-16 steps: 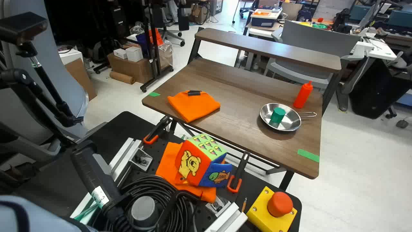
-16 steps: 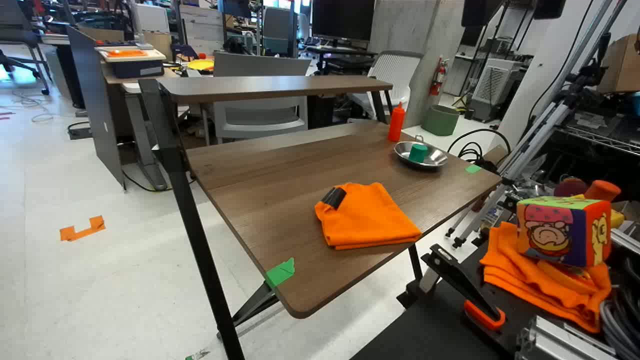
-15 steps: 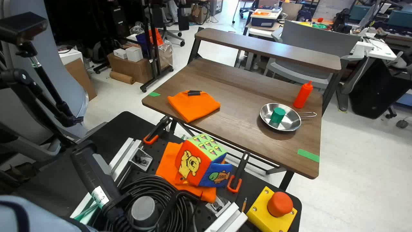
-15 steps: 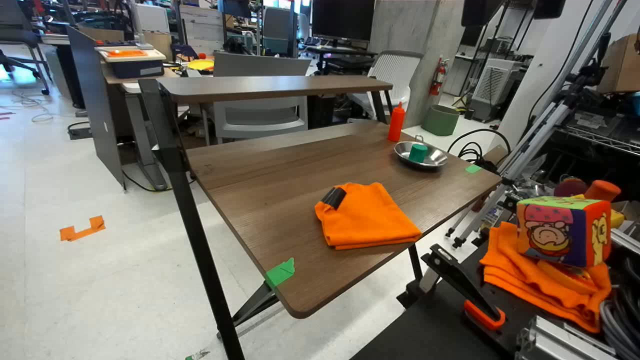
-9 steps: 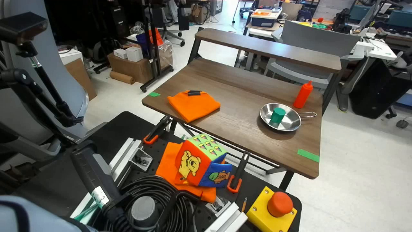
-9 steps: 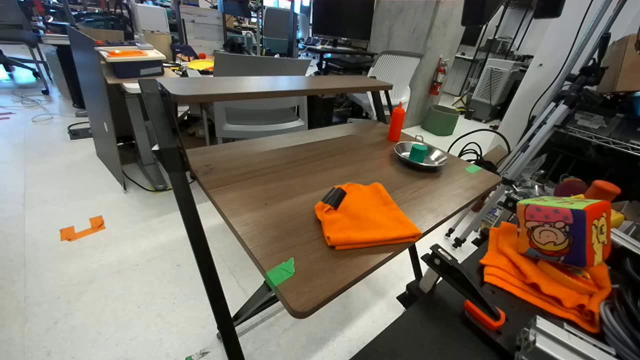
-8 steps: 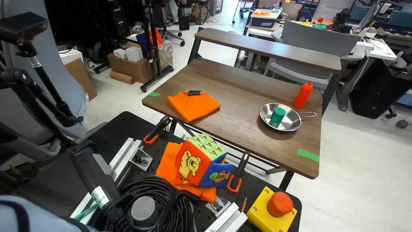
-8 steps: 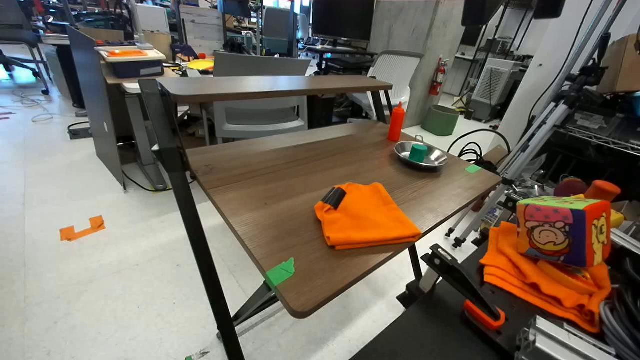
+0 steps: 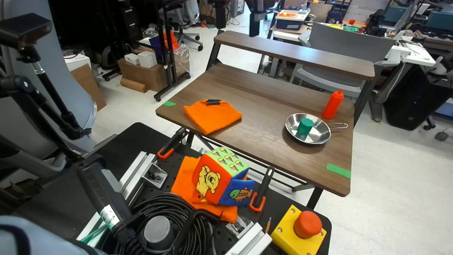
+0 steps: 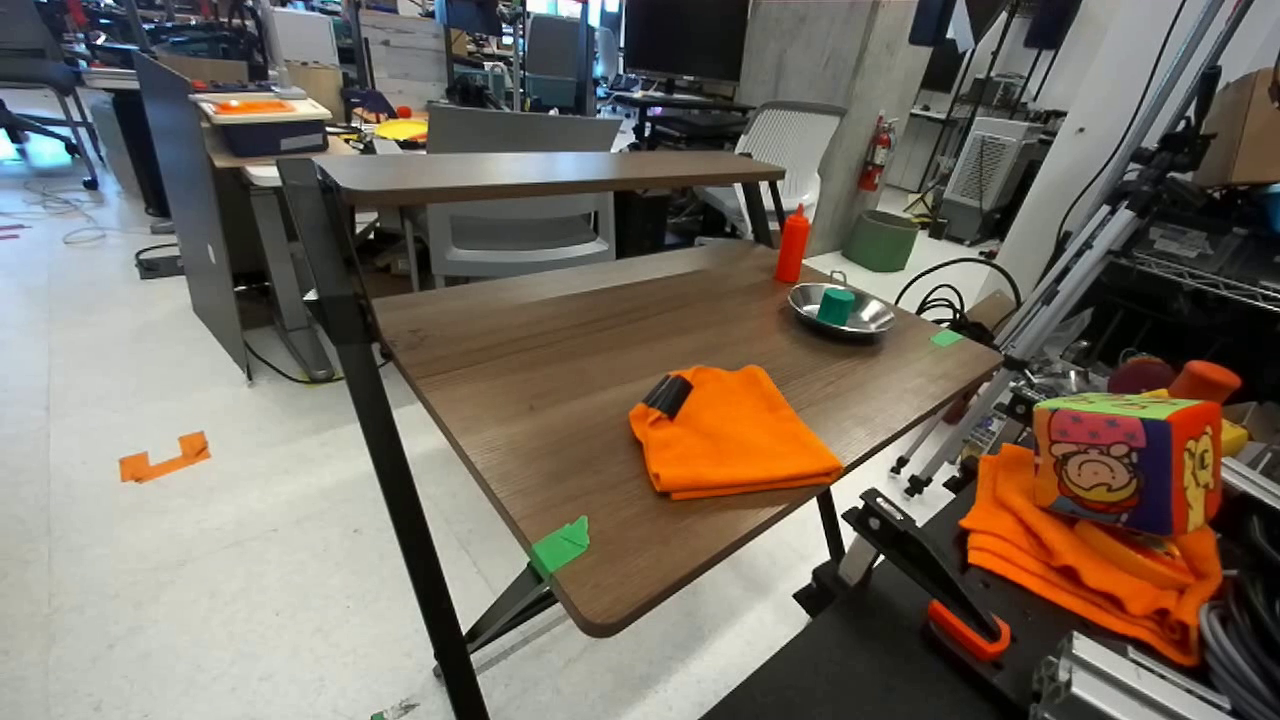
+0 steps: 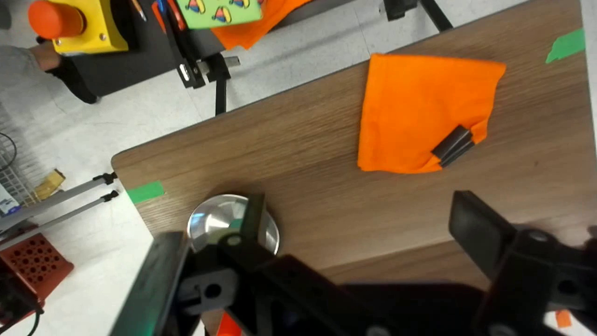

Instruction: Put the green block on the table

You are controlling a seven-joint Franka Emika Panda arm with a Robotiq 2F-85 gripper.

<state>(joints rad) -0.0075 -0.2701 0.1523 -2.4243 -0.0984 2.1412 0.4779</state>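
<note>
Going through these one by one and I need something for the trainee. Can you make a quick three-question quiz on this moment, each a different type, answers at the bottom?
1. Multiple choice: where is the green block?
A) on the orange cloth
B) in the metal pan
C) beside the toy cube

2. True or false: the red bottle stands upright on the table.

3. Short answer: in the wrist view, how do the fingers stand, and what do they hold?

Key: 1. B. 2. True. 3. Spread apart, holding nothing.
</note>
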